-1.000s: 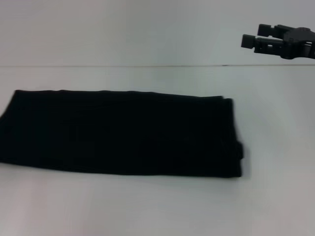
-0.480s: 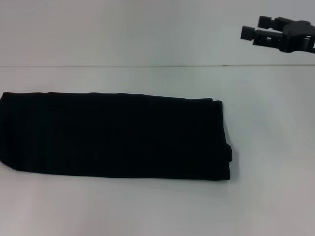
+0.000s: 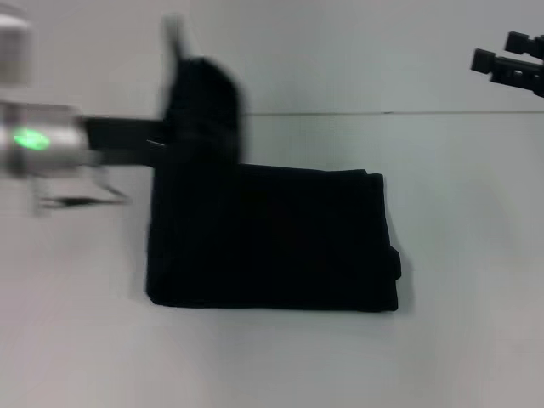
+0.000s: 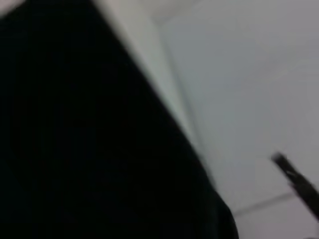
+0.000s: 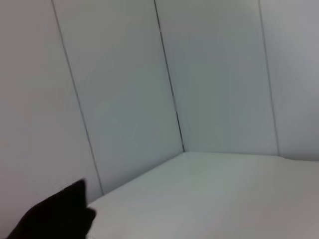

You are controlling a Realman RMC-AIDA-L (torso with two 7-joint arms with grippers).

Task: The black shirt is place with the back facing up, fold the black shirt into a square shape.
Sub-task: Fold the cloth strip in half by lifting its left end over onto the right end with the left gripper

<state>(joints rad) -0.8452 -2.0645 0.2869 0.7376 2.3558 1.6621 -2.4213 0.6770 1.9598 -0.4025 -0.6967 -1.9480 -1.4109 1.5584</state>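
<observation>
The black shirt (image 3: 272, 242) lies folded on the white table (image 3: 459, 340), filling the middle of the head view as a dark, roughly rectangular block. Its right edge is stacked in layers, with a small bump partway down that side. At the block's upper left corner a part of the cloth rises off the table toward the top of the frame, blurred, in front of the pale wall.

The left gripper (image 3: 183, 140) is at that raised part, in the upper left of the head view, at the end of a silver arm (image 3: 42, 140) that comes in from the left edge and carries a green light. The gripper is black against black cloth and smeared, but its fingers are pinching the cloth. The left wrist view is mostly filled by the shirt (image 4: 84, 139), with the table (image 4: 239, 74) beyond it.

The right gripper (image 3: 484, 63) hangs in the upper right corner of the head view, well apart from the shirt and above the table; its two fingers stand spread with a gap between them, holding nothing. The right wrist view shows panelled white walls (image 5: 124, 99), the table (image 5: 224, 199) and the gripper's own black fingertip at the lower left.
</observation>
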